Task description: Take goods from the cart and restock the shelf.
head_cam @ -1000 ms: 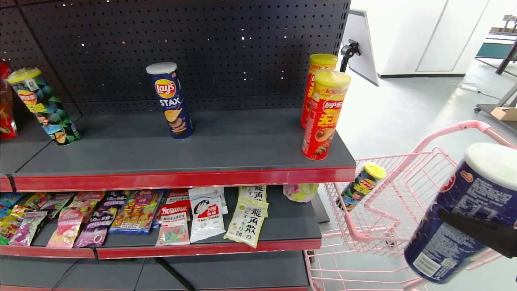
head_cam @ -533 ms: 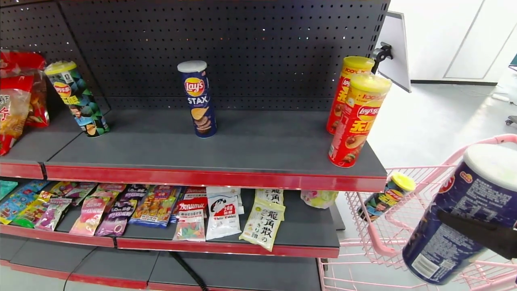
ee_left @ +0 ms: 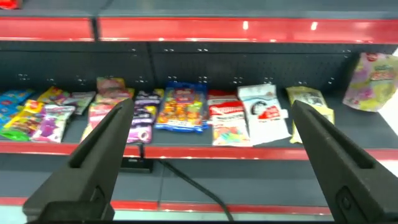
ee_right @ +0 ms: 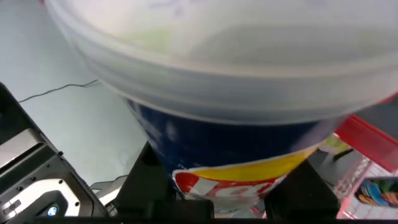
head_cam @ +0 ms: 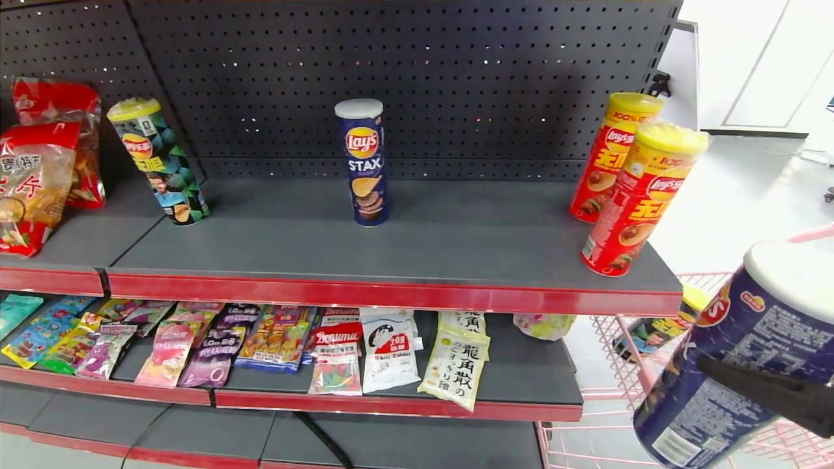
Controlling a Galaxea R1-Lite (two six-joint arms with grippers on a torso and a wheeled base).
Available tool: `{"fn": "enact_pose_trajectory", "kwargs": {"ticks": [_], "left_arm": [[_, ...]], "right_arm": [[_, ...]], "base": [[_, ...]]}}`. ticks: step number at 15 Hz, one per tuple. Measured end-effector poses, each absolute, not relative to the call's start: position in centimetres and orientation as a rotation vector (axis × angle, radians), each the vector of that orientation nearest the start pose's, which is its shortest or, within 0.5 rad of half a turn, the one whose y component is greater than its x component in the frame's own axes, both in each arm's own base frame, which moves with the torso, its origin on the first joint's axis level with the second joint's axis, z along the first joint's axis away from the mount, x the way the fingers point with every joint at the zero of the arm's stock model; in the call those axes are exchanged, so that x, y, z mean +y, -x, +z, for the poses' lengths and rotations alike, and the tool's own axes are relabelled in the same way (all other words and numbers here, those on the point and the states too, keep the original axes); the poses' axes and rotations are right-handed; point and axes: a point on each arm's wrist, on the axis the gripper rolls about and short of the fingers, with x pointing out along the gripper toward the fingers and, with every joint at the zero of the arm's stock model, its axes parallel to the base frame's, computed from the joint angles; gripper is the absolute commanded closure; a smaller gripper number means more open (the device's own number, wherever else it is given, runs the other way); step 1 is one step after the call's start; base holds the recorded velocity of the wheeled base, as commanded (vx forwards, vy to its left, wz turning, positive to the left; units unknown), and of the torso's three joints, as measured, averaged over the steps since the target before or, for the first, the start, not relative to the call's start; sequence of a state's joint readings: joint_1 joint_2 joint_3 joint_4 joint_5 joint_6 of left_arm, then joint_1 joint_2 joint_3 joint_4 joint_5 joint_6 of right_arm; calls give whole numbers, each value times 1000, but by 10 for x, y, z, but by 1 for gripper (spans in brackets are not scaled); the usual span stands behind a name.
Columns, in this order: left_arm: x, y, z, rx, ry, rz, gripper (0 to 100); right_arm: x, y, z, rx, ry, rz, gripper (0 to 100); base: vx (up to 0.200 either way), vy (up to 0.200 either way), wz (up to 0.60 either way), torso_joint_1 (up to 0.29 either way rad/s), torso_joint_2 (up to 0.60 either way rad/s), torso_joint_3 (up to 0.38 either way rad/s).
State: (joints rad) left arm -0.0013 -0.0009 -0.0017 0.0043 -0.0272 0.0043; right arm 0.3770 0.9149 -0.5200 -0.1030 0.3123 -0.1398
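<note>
Far left on the top shelf [head_cam: 391, 294] sit a couple of red snack bags [head_cam: 39, 169], then a green can [head_cam: 158, 161] standing just right of them. A blue can [head_cam: 363, 163] stands upright mid-shelf, well apart from everything. At the right end there are two red cans [head_cam: 642, 198], one right behind the other. The shelf deck is dark grey with a red front lip and a black pegboard [head_cam: 456, 85] behind.

The lower shelf has a row of candy bags [head_cam: 260, 339] leaning back. The left claw [ee_left: 211, 106] faces them with its jaws spread wide and nothing between them.

Right of the shelf is the pink cart [head_cam: 814, 232], with another can [head_cam: 658, 326] leaning inside. The right claw [ee_right: 221, 193] is clamped on the held can [head_cam: 749, 326], near right, over the cart and tilted.

Pale grey floor [head_cam: 736, 195] and a white wall [head_cam: 749, 52] lie beyond.
</note>
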Motion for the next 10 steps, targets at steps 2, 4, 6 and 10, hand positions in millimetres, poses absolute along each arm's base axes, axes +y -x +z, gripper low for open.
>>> {"fn": "enact_pose_trajectory", "kwargs": {"ticks": [2, 4, 6, 10], "left_arm": [[-1, 23, 75, 2, -4, -29, 0], [-1, 23, 75, 2, -4, -29, 0], [-1, 23, 75, 2, -4, -29, 0], [-1, 23, 75, 2, -4, -29, 0]], "right_arm": [[45, -95, 214, 240, 141, 714, 100], [46, -96, 215, 237, 138, 740, 100], [46, -95, 215, 237, 134, 750, 100], [47, -96, 214, 244, 128, 773, 100]], "base": [[0, 200, 0, -7, 2, 5], [0, 200, 0, 2, -2, 2], [0, 200, 0, 2, 5, 2], [0, 200, 0, 6, 1, 4]]}}
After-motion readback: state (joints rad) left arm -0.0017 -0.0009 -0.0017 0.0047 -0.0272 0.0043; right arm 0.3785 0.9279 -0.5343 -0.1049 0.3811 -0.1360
